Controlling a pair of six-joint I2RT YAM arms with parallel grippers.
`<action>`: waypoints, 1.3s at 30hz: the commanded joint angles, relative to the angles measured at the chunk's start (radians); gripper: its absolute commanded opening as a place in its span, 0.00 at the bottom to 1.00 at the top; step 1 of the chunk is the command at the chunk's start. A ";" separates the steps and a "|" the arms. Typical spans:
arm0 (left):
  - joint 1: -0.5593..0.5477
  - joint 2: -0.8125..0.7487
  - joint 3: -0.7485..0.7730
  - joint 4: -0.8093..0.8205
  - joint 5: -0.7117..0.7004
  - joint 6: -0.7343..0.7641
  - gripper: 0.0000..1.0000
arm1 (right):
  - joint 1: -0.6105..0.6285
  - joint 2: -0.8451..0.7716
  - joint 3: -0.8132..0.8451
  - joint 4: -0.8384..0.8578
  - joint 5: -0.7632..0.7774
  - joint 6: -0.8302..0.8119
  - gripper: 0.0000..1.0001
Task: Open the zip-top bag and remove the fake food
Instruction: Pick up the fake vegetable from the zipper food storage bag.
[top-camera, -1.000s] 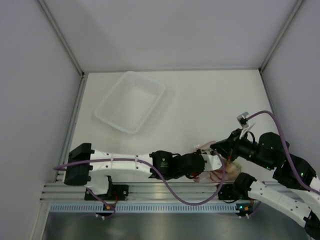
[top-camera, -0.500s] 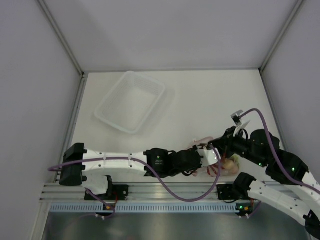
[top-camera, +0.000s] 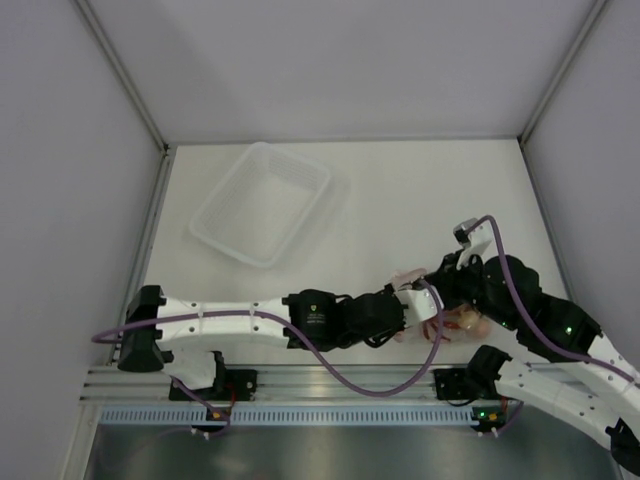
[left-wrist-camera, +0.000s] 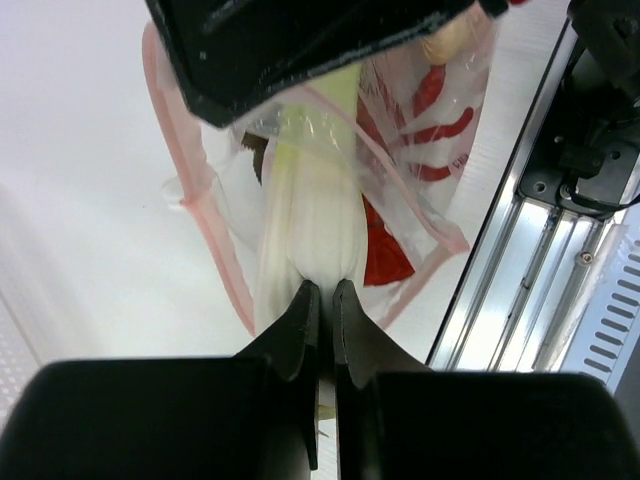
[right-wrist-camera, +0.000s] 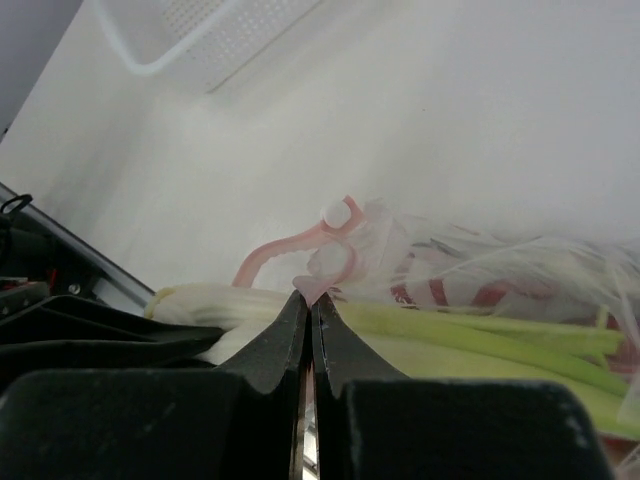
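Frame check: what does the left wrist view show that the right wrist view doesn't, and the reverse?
Only the left wrist view: the slotted strip beyond the metal rail at the table's near edge, beside the zip-top bag. Only the right wrist view: the clear tray farther back. Both: the bag's pink strip, the leek and red lobster inside, and the arm's own fingers pinched shut at the bag: left fingers, right fingers.

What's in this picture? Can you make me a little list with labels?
Left hand: shut, tips at the leek's white end
Right hand: shut, pinching the zip-top bag's pink edge
Toys in bag: leek, red lobster
Bag spot: between both hands
Clear tray: farther back, nothing in it
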 joint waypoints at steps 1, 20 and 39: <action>0.002 -0.091 0.010 -0.014 -0.034 -0.043 0.00 | -0.003 0.001 -0.009 0.048 0.127 -0.025 0.00; 0.085 -0.358 -0.070 -0.278 -0.446 -0.284 0.00 | -0.003 0.056 0.022 0.007 0.383 0.040 0.00; 0.838 -0.269 -0.121 0.154 -0.035 0.092 0.00 | -0.005 0.038 -0.005 0.099 0.320 0.004 0.00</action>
